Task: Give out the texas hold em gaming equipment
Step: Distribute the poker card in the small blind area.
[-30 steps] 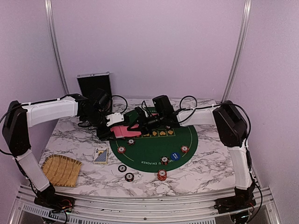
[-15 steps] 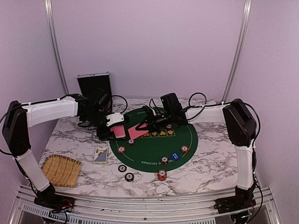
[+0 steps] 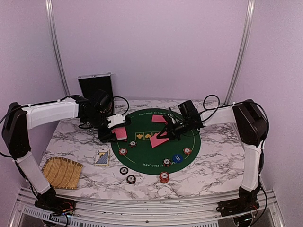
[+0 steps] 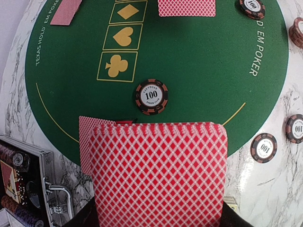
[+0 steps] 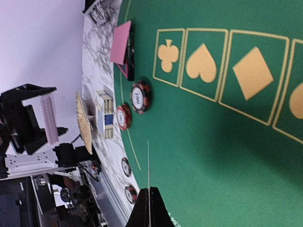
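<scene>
My left gripper (image 3: 115, 131) is shut on a deck of red-backed playing cards (image 4: 158, 175) at the left edge of the green poker mat (image 3: 147, 156). One card (image 4: 85, 137) sticks out under the deck. My right gripper (image 5: 148, 201) is shut on a single red-backed card (image 3: 159, 140), held over the middle of the mat and seen edge-on in the right wrist view. Another card (image 3: 159, 118) lies face down at the back of the mat. Poker chips (image 3: 123, 152) (image 3: 187, 151) (image 3: 164, 177) lie around the front rim, beside a blue dealer button (image 3: 177, 158).
The silver black-lined case (image 3: 96, 87) stands open at the back left, behind the left arm. A woven straw tray (image 3: 61, 172) lies at the front left. A blue and white card box (image 3: 102, 157) lies between tray and mat. Two chips (image 3: 123, 170) (image 3: 131, 179) sit on the marble.
My right gripper shut on a card at the deck, pulled it off and carried it right, over the middle of the mat. The left gripper and deck stayed put.
</scene>
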Action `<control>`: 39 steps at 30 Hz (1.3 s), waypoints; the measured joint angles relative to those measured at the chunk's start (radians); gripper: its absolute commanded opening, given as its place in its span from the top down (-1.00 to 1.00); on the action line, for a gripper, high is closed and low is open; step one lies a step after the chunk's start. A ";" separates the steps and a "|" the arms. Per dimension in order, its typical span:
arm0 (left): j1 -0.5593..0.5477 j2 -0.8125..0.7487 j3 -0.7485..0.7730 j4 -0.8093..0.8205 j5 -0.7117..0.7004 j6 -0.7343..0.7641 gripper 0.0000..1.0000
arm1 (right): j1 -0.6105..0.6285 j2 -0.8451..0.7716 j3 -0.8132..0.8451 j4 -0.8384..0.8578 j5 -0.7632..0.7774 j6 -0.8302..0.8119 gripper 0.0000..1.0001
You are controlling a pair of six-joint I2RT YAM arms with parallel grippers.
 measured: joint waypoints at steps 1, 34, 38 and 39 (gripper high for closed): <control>0.000 -0.001 -0.001 0.000 0.000 0.000 1.00 | -0.003 0.000 0.000 -0.032 0.018 -0.027 1.00; 0.000 -0.005 -0.001 -0.005 0.004 0.001 1.00 | 0.005 -0.023 0.098 -0.499 0.438 -0.400 -0.20; 0.000 -0.005 -0.001 -0.007 0.010 0.001 1.00 | 0.005 -0.048 0.123 -0.511 0.457 -0.391 -0.35; 0.000 -0.005 -0.001 -0.008 0.011 0.001 1.00 | 0.005 -0.053 0.136 -0.510 0.454 -0.385 -0.41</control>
